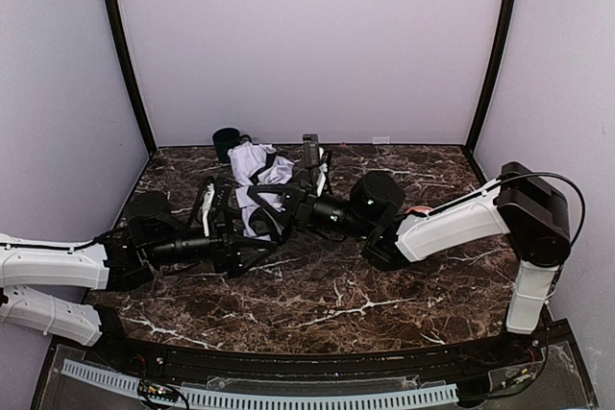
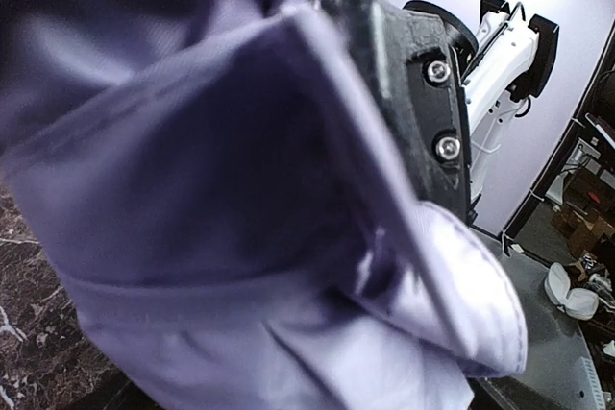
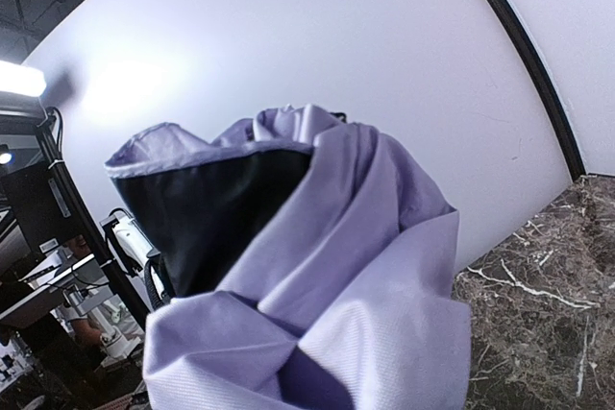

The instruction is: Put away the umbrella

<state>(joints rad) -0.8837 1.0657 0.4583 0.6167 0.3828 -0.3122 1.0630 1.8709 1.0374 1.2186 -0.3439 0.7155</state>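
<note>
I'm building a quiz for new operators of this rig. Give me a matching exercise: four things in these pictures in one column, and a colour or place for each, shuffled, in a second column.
Column one
1. umbrella
2. table
3. dark round object
4. right arm

Column two
A. dark brown marble with white veins
B. pale lavender fabric with black lining
C. white link, reaching in from the right edge
D. near the back wall, just left of the fabric

Pairs: 1-B, 2-A, 3-D, 4-C
</note>
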